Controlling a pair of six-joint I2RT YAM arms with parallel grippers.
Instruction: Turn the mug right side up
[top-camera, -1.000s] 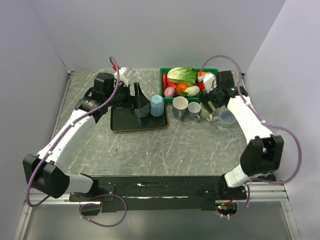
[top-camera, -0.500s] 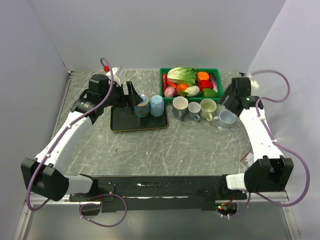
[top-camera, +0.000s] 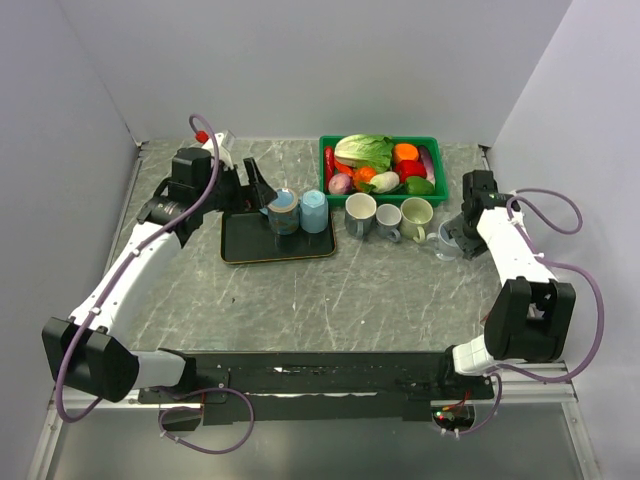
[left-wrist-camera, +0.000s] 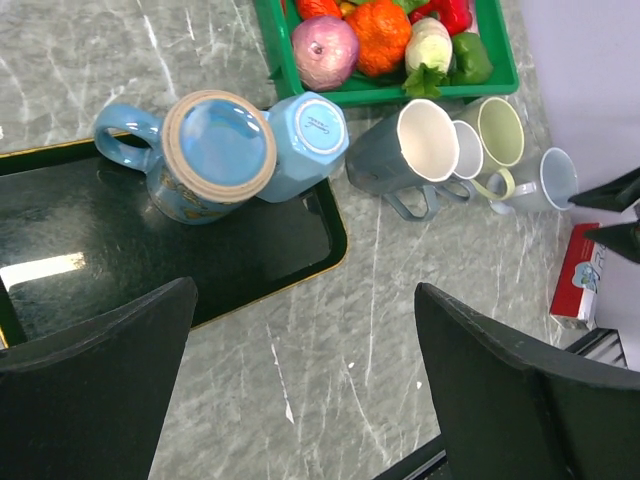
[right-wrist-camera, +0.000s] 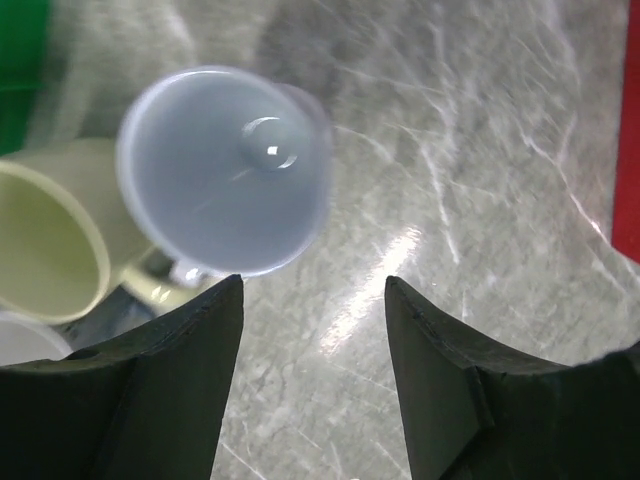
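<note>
A blue mug (top-camera: 284, 210) stands upside down on the black tray (top-camera: 250, 245), its tan-ringed base up and its handle pointing left in the left wrist view (left-wrist-camera: 208, 155). A light-blue faceted cup (left-wrist-camera: 308, 145) stands upside down against it. My left gripper (top-camera: 255, 188) is open and empty, just left of the mug and above it (left-wrist-camera: 305, 300). My right gripper (top-camera: 462, 225) is open and empty beside an upright pale mug (right-wrist-camera: 225, 170) at the right end of the mug row.
Upright mugs stand in a row right of the tray: grey-blue (top-camera: 360, 213), small grey (top-camera: 388, 220), light green (top-camera: 416, 217), pale (top-camera: 448, 238). A green basket (top-camera: 328, 150) of vegetables stands behind them. A red packet (left-wrist-camera: 578, 285) lies near the right front.
My left gripper has drawn back to the left off the blue mug, which now shows in full. My right arm has swung from the basket out to the right and down beside the pale mug.
</note>
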